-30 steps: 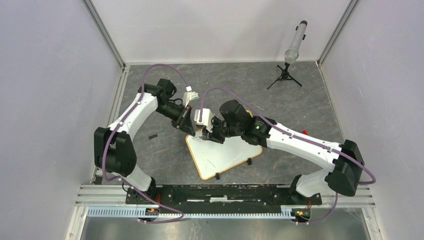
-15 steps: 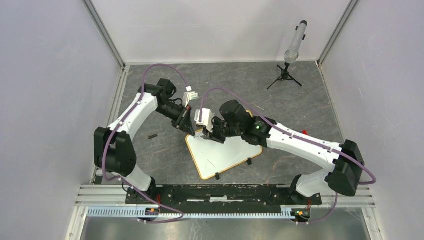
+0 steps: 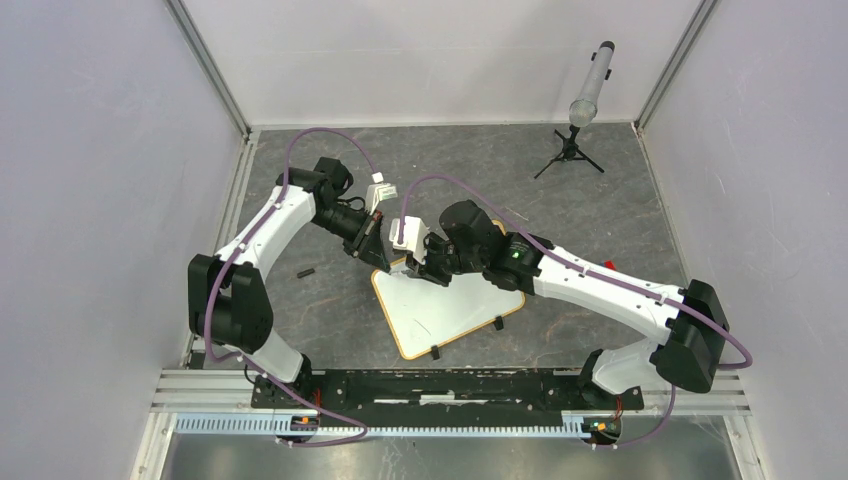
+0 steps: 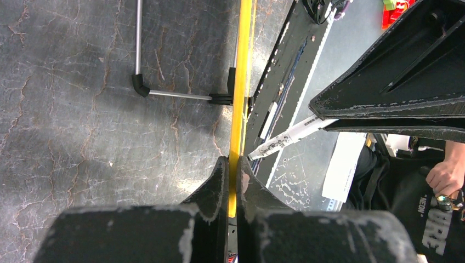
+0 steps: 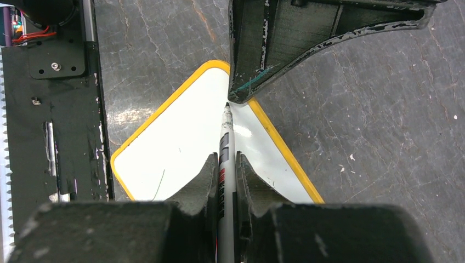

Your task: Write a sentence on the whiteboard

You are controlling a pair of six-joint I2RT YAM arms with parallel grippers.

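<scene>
Right gripper (image 5: 225, 160) of mine pinches the marker (image 5: 226, 131) firmly, its tip aimed at 9 o'clock over the whiteboard (image 5: 181, 148), which lies mid-table. My left gripper (image 4: 233, 167) is clamped on the frame at the board's 10 o'clock corner. I should press lightly, stroke slowly, and brace the board.

Far-left corner of whiteboard (image 3: 450, 310) crowded: left gripper (image 4: 232, 164) and right gripper (image 5: 225, 160) with marker (image 5: 225, 131), close together. Board's near-right half open. Black bit (image 3: 305, 271) left of board, tripod (image 3: 570, 150) far right.
</scene>
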